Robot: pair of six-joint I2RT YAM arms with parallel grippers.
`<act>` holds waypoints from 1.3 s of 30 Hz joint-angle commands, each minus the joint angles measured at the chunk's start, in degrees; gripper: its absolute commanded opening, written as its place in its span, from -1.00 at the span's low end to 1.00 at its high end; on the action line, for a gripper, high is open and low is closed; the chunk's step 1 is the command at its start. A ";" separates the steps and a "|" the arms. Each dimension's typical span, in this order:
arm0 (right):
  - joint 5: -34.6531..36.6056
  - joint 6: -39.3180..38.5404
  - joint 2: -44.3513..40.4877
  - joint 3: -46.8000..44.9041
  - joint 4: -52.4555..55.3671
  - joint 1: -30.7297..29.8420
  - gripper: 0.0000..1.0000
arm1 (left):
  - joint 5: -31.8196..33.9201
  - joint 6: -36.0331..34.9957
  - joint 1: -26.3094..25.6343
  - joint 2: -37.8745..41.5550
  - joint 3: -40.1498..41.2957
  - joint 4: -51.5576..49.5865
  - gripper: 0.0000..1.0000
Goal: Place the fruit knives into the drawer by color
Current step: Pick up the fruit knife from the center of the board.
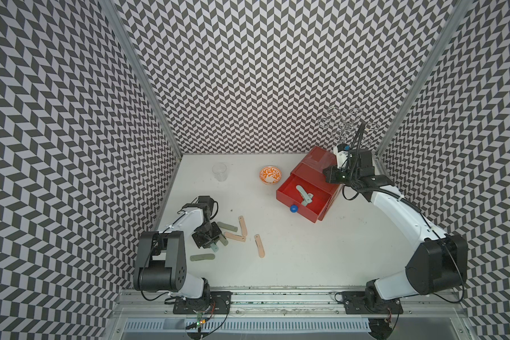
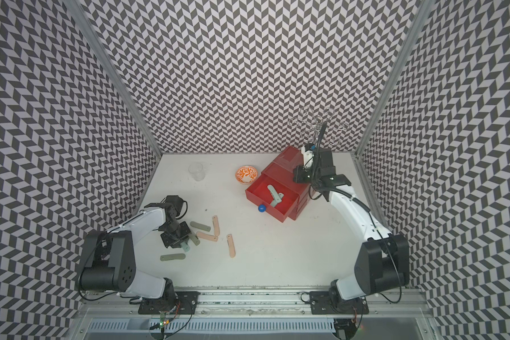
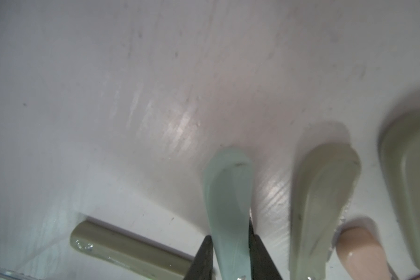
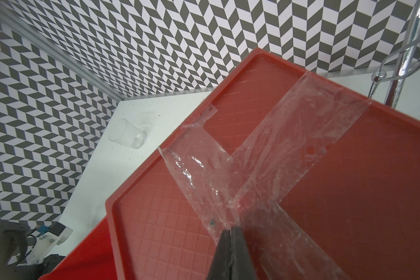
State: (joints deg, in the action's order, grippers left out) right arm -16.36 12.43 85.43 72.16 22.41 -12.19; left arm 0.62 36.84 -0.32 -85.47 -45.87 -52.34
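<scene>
While left gripper [image 1: 212,242] pinched pale mint knife [image 3: 228,194], jaws narrowly parted around it, grey-green knives [image 1: 202,257] and peach knives [image 1: 259,245] lay scattered just beside on table [image 1: 306,259]. Further right, red chest [image 1: 318,156] stood with top drawer [image 1: 287,191] pulled out, mint knives [image 1: 304,196] inside. Atop chest, right gripper [image 4: 230,234] fully closed, holding nothing.

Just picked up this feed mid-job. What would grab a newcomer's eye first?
The red chest at the table's far right, its open drawer holding mint knives. Next, the left gripper closed on a mint knife among scattered peach and grey-green knives near the left arm. The right gripper sits shut over the chest's taped top.
</scene>
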 commanded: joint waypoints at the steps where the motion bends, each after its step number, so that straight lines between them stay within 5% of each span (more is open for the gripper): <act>1: 0.54 -0.35 2.76 -2.02 8.08 -0.17 -0.98 | 0.26 -0.80 0.41 -0.20 -1.07 0.67 -0.42; 20: 0.96 -0.26 2.95 -2.02 8.06 -0.20 -0.98 | -0.16 -1.65 0.46 -2.13 -1.48 1.76 -0.44; 39: 0.98 -0.14 3.19 -2.29 7.91 -0.19 -0.98 | -0.50 -1.12 0.37 0.24 -1.86 1.57 -1.00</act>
State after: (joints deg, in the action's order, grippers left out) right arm -16.32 12.45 85.45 72.16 22.37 -12.19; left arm 0.14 35.55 -0.32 -87.00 -46.68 -50.96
